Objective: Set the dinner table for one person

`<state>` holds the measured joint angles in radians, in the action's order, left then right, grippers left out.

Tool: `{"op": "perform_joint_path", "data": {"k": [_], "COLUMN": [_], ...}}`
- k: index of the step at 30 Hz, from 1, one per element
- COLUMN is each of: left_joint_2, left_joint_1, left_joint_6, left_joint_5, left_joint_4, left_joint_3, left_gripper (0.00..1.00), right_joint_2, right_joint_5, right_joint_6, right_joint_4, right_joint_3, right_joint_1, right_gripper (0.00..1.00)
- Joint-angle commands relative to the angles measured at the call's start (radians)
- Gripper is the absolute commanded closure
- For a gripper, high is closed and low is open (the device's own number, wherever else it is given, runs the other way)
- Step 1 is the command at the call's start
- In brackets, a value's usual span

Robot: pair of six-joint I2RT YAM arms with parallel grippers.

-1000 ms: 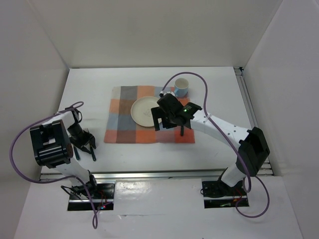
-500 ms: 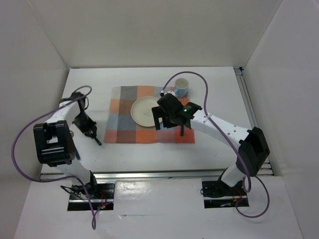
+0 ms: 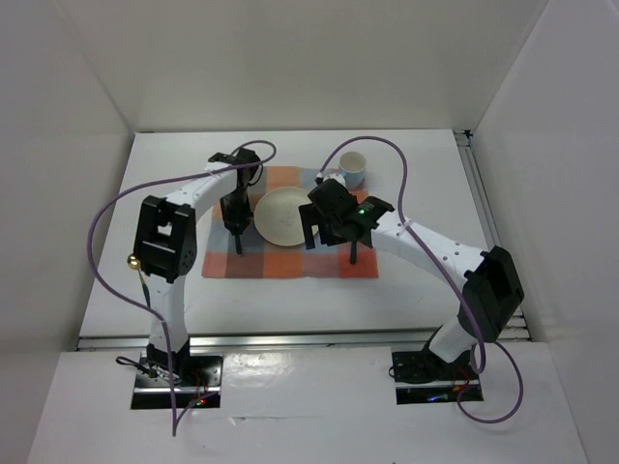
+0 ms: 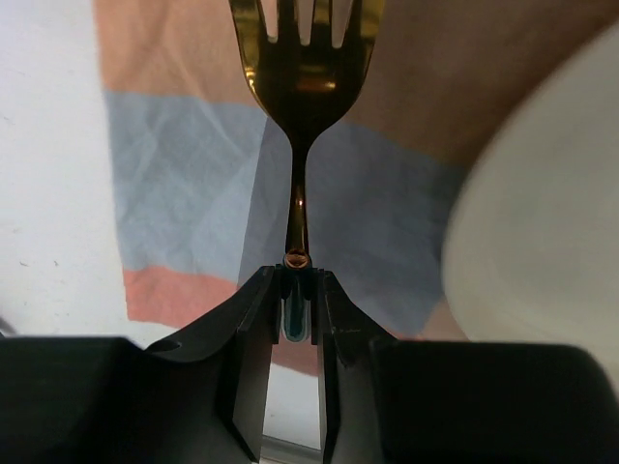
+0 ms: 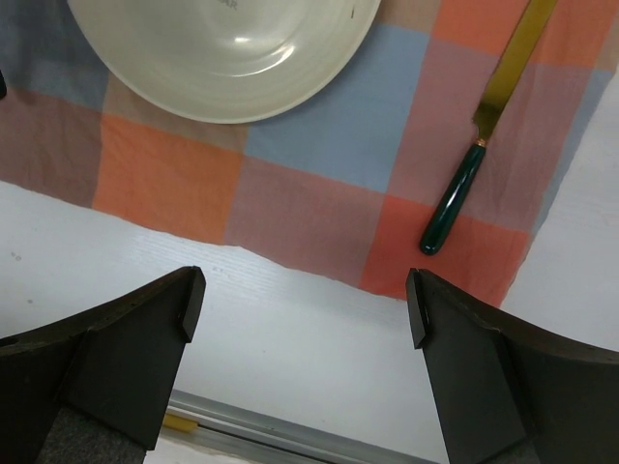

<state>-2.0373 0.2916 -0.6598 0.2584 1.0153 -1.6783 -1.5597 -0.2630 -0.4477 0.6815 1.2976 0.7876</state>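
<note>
My left gripper (image 3: 235,222) (image 4: 300,280) is shut on the green handle of a gold fork (image 4: 300,77), which also shows in the top view (image 3: 239,244). It holds the fork over the left part of the checked mat (image 3: 261,259), just left of the cream plate (image 3: 280,215) (image 4: 542,242). My right gripper (image 3: 324,232) (image 5: 305,290) is open and empty above the mat's front edge. A gold knife with a green handle (image 5: 474,145) (image 3: 354,253) lies on the mat right of the plate (image 5: 222,58). The white dinner table (image 3: 416,164) carries it all.
A cup with a blue band (image 3: 351,169) stands on the mat's far right corner. A small gold thing (image 3: 133,259) shows beside the left arm's elbow, partly hidden. Metal rails run along the front edge (image 3: 290,338) and the right edge (image 3: 479,193).
My left arm has swung from the table's left side to over the mat, carrying the fork to the plate's left. The right arm has not moved.
</note>
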Motion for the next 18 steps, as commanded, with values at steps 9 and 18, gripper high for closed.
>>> {"op": "perform_joint_path", "data": {"k": [9,18], "left_joint_2": [-0.191,-0.060], "left_joint_1": [-0.008,0.012], "left_joint_6": [-0.018,-0.018], "left_joint_5": [0.123,0.076], "left_joint_4": [0.118,0.143], "left_joint_3": [-0.113,-0.147], "left_gripper": [0.84,0.32], "right_joint_2": [0.043,0.024], "right_joint_5": [-0.039,-0.039], "right_joint_6": [0.007,0.017], "right_joint_4": [0.030,0.030], "right_joint_3": [0.039,0.057], "right_joint_1": [-0.010,-0.010], "right_gripper": [0.01,0.01]}}
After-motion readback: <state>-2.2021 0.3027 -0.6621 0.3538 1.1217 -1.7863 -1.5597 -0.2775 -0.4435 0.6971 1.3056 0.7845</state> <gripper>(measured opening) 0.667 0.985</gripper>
